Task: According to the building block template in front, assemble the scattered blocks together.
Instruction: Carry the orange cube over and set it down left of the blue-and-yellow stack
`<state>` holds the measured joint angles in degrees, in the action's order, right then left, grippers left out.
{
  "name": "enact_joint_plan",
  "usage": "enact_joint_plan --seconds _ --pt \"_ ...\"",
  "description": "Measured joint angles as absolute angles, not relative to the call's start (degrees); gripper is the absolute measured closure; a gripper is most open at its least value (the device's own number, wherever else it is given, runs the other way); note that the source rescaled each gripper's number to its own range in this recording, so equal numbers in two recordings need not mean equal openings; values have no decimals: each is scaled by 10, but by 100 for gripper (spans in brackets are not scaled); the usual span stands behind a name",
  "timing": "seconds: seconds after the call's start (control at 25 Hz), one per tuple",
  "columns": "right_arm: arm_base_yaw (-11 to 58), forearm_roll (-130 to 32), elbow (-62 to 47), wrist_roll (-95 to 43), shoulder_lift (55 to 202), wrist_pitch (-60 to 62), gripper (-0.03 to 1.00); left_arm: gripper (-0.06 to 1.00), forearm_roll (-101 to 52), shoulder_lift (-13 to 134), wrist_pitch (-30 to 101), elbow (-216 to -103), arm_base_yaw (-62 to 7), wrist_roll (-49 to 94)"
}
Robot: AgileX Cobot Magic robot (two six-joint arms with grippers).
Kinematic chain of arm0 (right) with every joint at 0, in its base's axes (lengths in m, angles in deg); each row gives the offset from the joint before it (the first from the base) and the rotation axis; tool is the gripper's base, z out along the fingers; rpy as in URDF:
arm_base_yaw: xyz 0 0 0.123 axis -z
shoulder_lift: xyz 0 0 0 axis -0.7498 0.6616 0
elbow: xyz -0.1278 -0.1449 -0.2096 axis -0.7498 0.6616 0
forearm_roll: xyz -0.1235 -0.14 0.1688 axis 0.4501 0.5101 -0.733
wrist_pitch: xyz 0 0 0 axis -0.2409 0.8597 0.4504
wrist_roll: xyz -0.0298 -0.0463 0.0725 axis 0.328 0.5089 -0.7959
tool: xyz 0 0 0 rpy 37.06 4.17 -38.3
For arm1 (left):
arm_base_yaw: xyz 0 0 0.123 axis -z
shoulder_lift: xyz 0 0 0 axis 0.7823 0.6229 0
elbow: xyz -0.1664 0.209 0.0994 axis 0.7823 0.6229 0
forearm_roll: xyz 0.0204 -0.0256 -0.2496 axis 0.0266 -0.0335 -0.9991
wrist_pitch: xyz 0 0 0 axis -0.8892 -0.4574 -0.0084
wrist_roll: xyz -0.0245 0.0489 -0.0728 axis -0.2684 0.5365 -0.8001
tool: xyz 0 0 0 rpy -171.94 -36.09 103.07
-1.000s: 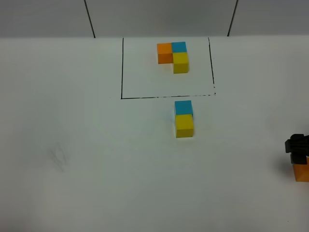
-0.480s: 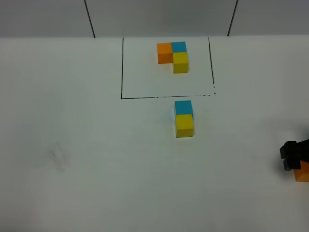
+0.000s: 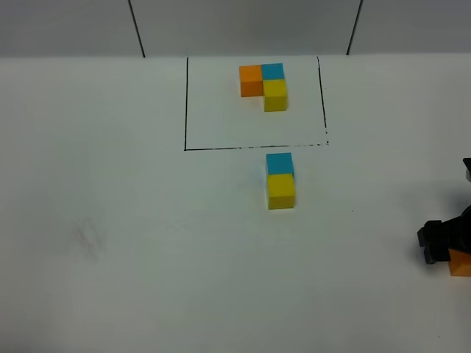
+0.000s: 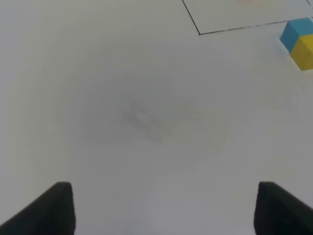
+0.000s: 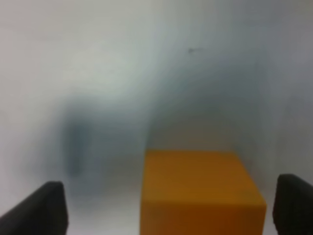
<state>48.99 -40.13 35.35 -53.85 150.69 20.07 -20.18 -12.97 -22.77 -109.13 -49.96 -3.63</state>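
Three joined cubes, orange, blue and yellow, are seen from the high camera as the building block template (image 3: 263,87). It is placed at the far part of the white table (image 3: 110,243), inside a thin black rectangle (image 3: 185,110). Just outside the near line of this rectangle, the blue block (image 3: 280,163) and the yellow block (image 3: 280,191) are set touching each other, with the blue one closer to the line. The orange block (image 3: 461,263) is found well apart from them, at the right edge of the picture, where it is partly cut off. The right gripper (image 3: 440,246) is lowered just beside it, and from this view it cannot be told how the jaws stand.

From the left wrist camera, the left gripper (image 4: 168,210) is shown released. Its two dark fingertips (image 4: 56,210) are spread wide and only bare table is seen between them. The blue and yellow pair is seen far off, near one corner of the black rectangle.

From the right wrist camera, the picture is blurred. The jaws of the right gripper are spread, and the orange block (image 5: 203,191) is seen on the table between them. It is much closer to one fingertip (image 5: 296,205) than to the other. A gap is visible on each side, so the block is not gripped.
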Motion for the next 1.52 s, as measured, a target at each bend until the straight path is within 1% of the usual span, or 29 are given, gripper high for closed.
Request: enact_joint_plan --seconds 0.08,0.16,0.2,0.28,0.36,0.4,0.44,0.56,0.64,0.72,0.84,1.04,1.2,1.32,1.52 --pt "490 -401 348 -534 1515 201 20 32 -202 -130 -228 -1091 -500 -36" --pt "490 -401 343 -534 1520 200 26 32 -202 -130 -228 -1091 -500 -36" --pt "490 -401 342 -534 1523 201 30 32 -202 -130 -228 -1091 -500 -36" --pt "490 -400 339 -533 1526 202 41 32 -202 -130 -228 -1091 -500 -36" --pt "490 -395 339 -534 1526 203 58 32 -202 -130 -228 -1091 -500 -36" --pt "490 -392 339 -534 1526 203 69 32 -202 -130 -228 -1091 -500 -36" --pt "490 -389 338 -535 1526 203 71 32 -202 -130 -228 -1091 -500 -36" --pt "490 -373 331 -535 1526 223 70 32 -202 -130 -228 -1091 -500 -36" --pt "487 -348 312 -530 1526 259 70 32 -202 -130 -228 -1091 -500 -36" --pt "472 -309 283 -496 1525 307 70 32 -202 -130 -228 -1091 -500 -36" --pt "413 -249 231 -382 1507 400 70 32 -202 -130 -228 -1091 -500 -36" --pt "280 -221 91 -212 1492 544 70 32 -202 -130 -228 -1091 -500 -36" --pt "195 -267 -21 -104 1495 551 70 32 -202 -130 -228 -1091 -500 -36" --pt "157 -329 -83 -28 1521 553 70 32 -202 -130 -228 -1091 -500 -36" --pt "112 -402 -166 64 1617 571 70 32 -202 -130 -228 -1091 -500 -36"
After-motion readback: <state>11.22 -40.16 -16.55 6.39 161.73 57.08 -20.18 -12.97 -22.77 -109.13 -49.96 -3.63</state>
